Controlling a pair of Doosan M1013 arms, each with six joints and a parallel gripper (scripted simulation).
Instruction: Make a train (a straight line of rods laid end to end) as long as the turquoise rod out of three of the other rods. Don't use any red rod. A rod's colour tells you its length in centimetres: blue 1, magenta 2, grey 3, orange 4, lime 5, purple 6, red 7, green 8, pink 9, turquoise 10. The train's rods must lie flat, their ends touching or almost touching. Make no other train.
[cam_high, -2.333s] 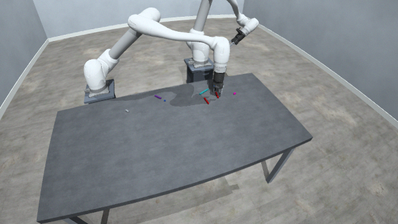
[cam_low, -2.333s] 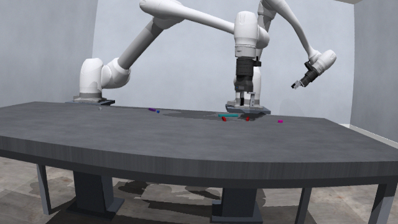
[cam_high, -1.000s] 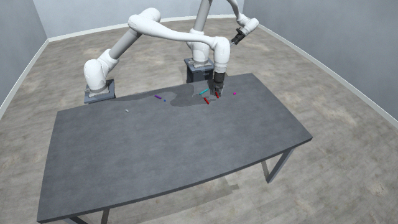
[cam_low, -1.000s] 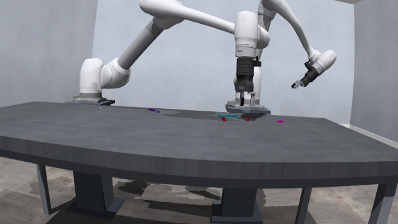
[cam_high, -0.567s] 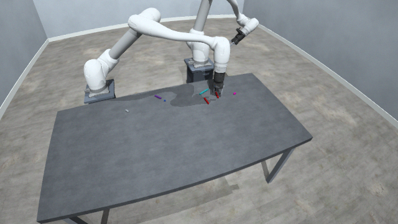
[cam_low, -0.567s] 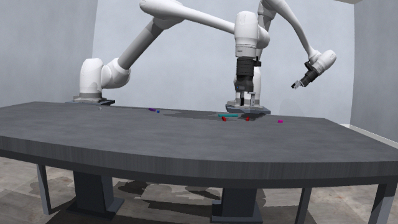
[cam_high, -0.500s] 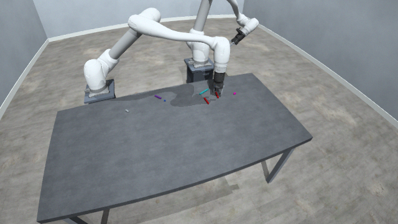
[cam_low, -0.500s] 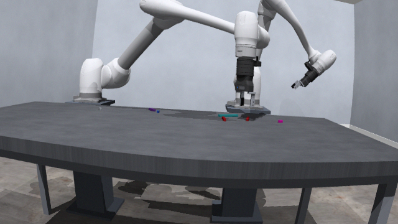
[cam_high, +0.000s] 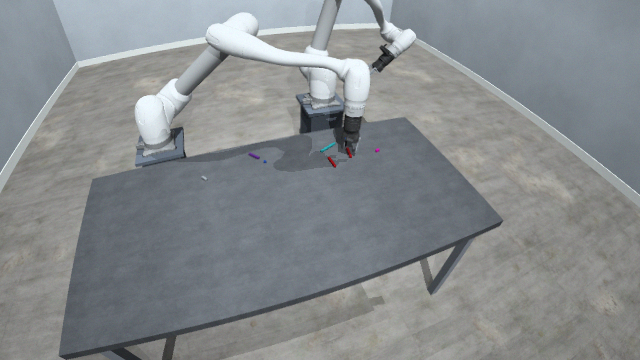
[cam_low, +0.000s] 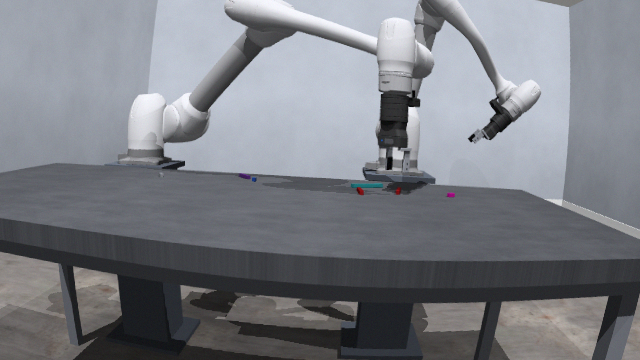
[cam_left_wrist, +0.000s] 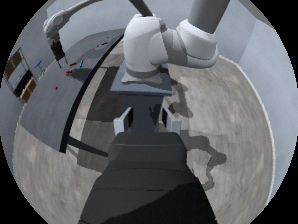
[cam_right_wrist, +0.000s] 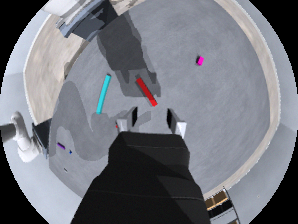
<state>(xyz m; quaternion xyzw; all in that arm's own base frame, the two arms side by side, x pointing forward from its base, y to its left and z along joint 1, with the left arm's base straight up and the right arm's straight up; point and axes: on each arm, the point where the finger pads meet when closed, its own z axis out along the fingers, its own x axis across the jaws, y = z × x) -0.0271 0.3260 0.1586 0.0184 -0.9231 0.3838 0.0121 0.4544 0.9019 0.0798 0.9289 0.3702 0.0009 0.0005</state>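
The turquoise rod lies flat near the back edge. The magenta rod lies alone to its right in the top view. The purple rod lies left of it, with the small blue rod near one end, apart. The grey rod lies farthest left. My right gripper is open and empty, above the table near a red rod. My left gripper is open and empty, raised beyond the table.
One red rod lies below my right gripper. Another red rod lies near the turquoise rod, mostly hidden by a finger in the right wrist view. The table extends widely in front of the rods.
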